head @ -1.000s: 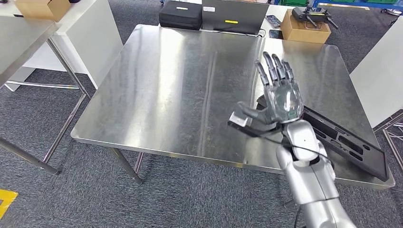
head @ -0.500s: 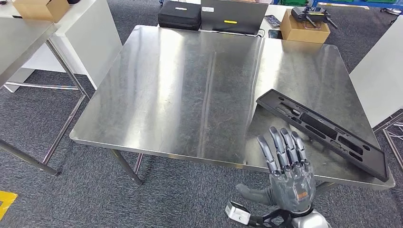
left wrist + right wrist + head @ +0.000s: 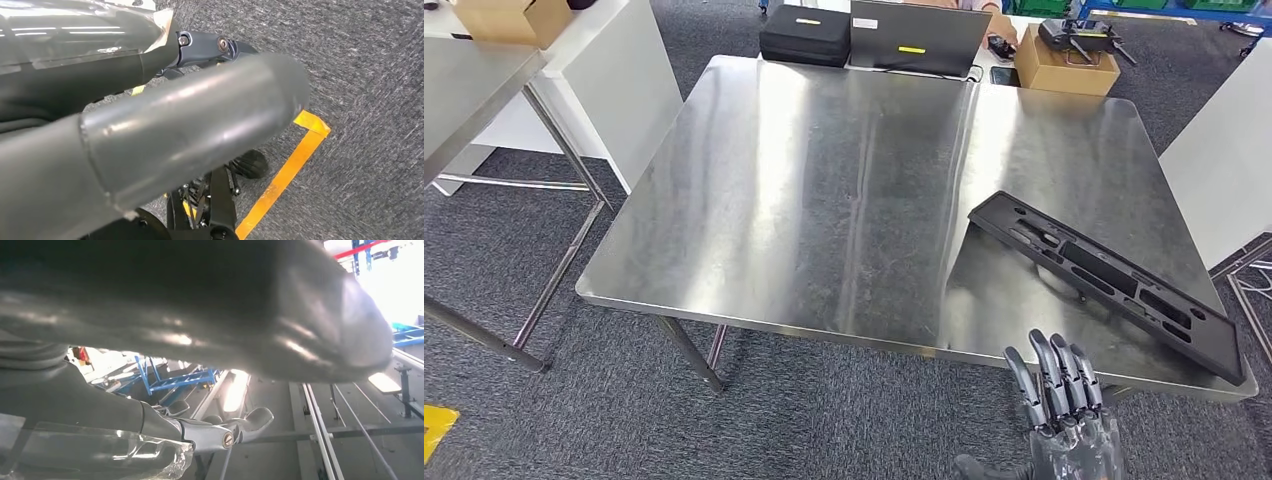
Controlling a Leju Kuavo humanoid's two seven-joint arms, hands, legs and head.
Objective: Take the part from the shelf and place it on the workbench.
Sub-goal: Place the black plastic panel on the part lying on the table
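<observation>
Steel workbench (image 3: 824, 190) over grey carpet, and the black part (image 3: 1104, 275) lies flat near its right edge, angled toward the near right corner. My right hand (image 3: 1069, 425) is off the near edge, fingers spread, holding nothing. My left hand (image 3: 165, 135): grip unclear.

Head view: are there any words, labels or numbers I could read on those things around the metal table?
No text can be read.
Yellow strip label on the grey case: too small to read.
Label on the black case: blurred.
Black part on the workbench: no marking visible.
Cardboard box: no print visible.
</observation>
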